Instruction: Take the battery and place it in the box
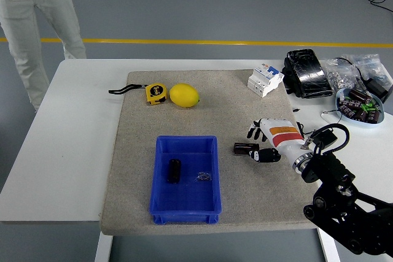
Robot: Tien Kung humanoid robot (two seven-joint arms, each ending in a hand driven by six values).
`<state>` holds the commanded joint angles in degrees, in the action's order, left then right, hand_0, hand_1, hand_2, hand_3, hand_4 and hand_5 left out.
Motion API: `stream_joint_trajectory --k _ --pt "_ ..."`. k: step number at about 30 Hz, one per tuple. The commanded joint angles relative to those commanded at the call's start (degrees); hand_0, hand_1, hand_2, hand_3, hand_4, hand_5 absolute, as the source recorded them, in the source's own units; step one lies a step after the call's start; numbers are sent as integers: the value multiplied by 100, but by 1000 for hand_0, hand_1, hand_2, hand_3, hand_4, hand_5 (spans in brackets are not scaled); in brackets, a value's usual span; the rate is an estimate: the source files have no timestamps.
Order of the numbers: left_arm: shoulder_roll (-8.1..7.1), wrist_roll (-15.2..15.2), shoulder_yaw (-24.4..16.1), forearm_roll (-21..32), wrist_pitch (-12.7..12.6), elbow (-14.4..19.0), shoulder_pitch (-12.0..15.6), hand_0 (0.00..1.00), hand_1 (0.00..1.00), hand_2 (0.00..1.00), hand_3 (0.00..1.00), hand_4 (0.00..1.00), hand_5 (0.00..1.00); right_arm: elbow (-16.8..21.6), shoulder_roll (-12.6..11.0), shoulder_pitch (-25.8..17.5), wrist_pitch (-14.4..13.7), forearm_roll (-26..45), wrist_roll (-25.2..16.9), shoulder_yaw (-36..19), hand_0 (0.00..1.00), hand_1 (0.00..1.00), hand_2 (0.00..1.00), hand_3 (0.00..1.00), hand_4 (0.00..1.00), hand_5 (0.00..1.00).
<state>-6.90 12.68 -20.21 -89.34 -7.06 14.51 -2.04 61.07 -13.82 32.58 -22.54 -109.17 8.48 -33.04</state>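
A black cylindrical battery (244,148) lies on the grey mat (141,127), right of the blue box (184,213). Inside the box rest another black battery (175,170) and a small metal clip (204,177). My right hand (256,144), white with an orange stripe, sits just right of the loose battery. Its fingers (254,132) are spread above the battery and its thumb lies close beside the battery's right end. The fingers do not wrap the battery. My left arm is out of view.
A yellow tape measure (156,92) and a lemon (183,95) lie at the mat's far side. A white circuit breaker (265,80), black pouch (307,73), plastic bags (353,69) and a bowl of batteries (359,105) crowd the right. A person's legs (37,23) stand at the far left.
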Motion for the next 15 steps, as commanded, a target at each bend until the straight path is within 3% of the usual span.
stream_joint_trajectory --k 6,7,12,13,15 --pt "3 -9 5 12 -6 -3 1 722 701 743 681 711 671 43 -19 -27 172 52 -32 -43 204 378 459 495 826 162" --pt "4 -6 7 8 -1 -1 -3 722 700 743 681 712 672 86 -17 -47 256 29 -59 -69 282 430 512 511 831 279" --pt "0 -11 10 5 8 0 -13 722 700 743 681 712 672 348 -28 -93 717 -267 -16 -176 282 430 512 511 831 279" --pt "0 -12 12 6 8 0 -14 722 701 744 682 712 672 375 -33 -87 774 -295 -15 -182 434 534 659 545 952 353" --pt "-5 -11 7 -1 12 0 -15 722 701 744 682 712 672 388 -35 -69 827 -310 -9 -184 434 534 659 545 952 353"
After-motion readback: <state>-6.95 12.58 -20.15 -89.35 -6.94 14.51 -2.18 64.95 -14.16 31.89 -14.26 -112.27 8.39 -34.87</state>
